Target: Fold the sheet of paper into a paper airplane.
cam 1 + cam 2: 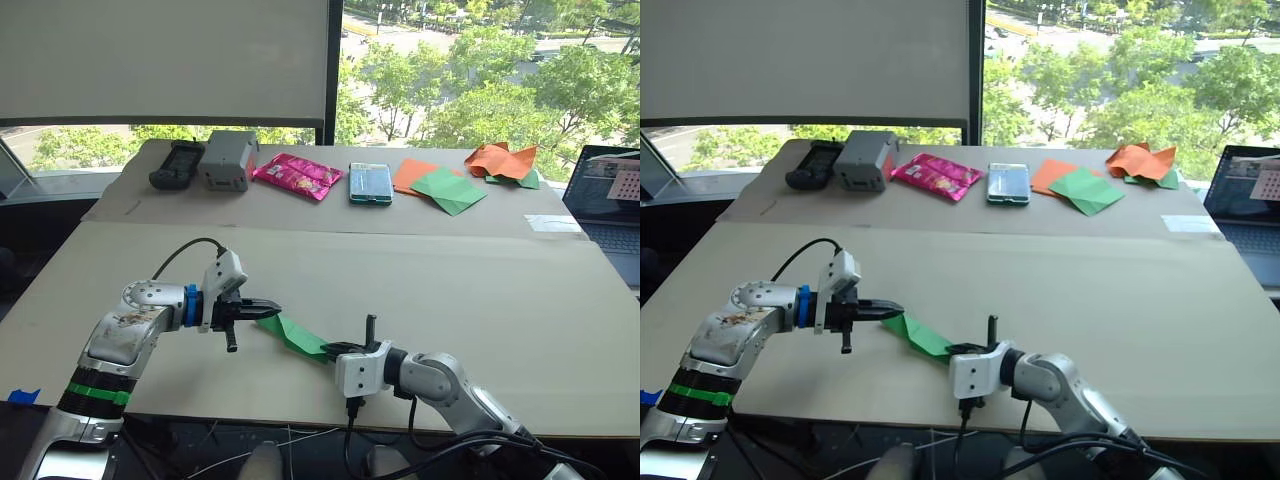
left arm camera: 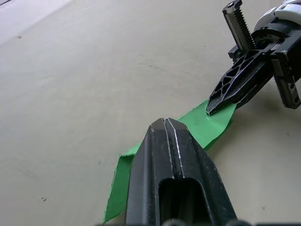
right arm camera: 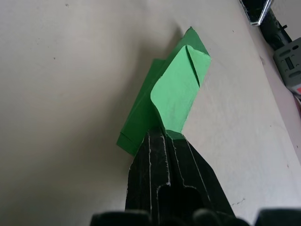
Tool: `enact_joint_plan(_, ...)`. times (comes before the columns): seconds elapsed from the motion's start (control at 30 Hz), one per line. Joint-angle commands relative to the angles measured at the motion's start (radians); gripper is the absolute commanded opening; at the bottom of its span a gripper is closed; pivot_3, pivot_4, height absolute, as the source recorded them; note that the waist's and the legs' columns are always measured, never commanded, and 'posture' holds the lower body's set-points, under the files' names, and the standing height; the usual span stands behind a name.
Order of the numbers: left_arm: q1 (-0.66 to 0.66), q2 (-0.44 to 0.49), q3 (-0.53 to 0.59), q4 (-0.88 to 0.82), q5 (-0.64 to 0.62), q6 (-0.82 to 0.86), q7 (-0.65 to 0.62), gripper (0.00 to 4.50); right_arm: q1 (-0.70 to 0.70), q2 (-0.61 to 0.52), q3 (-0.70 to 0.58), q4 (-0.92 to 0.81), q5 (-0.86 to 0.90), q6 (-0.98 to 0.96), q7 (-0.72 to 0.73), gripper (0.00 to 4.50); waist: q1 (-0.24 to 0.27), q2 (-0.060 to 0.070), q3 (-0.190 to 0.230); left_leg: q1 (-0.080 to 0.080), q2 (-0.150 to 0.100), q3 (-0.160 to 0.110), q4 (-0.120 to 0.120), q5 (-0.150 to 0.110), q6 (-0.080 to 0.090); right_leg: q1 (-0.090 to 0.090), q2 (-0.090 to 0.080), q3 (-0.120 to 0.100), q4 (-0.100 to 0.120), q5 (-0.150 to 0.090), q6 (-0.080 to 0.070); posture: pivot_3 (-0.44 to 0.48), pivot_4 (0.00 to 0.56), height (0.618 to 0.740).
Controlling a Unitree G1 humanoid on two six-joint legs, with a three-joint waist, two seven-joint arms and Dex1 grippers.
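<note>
Green paper airplane clamped in my right pincer; my left pincer is shut and empty above it.

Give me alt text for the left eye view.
The right gripper pinches a folded green paper airplane just above a tan table; the left gripper is shut and empty above one end.

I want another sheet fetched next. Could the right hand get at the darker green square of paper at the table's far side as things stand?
Probably not: the right hand is shut on the folded bright green paper at the near edge, and the darker green paper square lies far across the table.
</note>
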Motion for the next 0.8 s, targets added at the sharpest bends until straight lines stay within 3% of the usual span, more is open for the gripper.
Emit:
enact_joint_plan(0.03,-0.015,-0.017,-0.048,0.033,0.042,-0.055,0.008,0.0,0.008,0.006,-0.022,-0.02,0.007,0.023,0.016,0.07,0.0,0.0,0.0,0.0,0.0,0.0,0.0,0.001,0.001,0.0,0.0,0.0,0.0,0.0,0.0,0.0,0.15,0.72)
enact_joint_plan(0.33,-0.007,-0.007,-0.11,0.086,0.118,-0.145,0.002,0.0,0.024,0.037,-0.04,-0.064,0.054,0.093,0.067,0.07,-0.001,0.0,0.0,0.0,0.0,0.0,0.0,0.0,0.001,0.0,0.0,0.0,0.0,0.0,0.0,0.0,0.15,0.72)
enact_joint_plan(0.63,-0.011,-0.019,-0.124,0.12,0.142,-0.174,0.002,0.0,0.028,0.034,-0.079,-0.144,0.111,0.169,0.118,2.95,0.0,0.0,0.0,0.0,0.0,0.0,0.0,0.001,0.001,0.0,0.0,0.0,0.0,0.0,0.0,0.0,0.15,0.72)
enact_joint_plan(0.8,-0.012,-0.028,-0.132,0.145,0.163,-0.196,0.005,0.0,0.011,0.029,-0.109,-0.252,0.202,0.294,0.21,2.95,0.001,0.0,0.0,0.0,0.0,0.0,0.0,0.001,0.002,0.0,0.0,0.0,0.0,0.0,0.0,0.0,0.15,0.72)
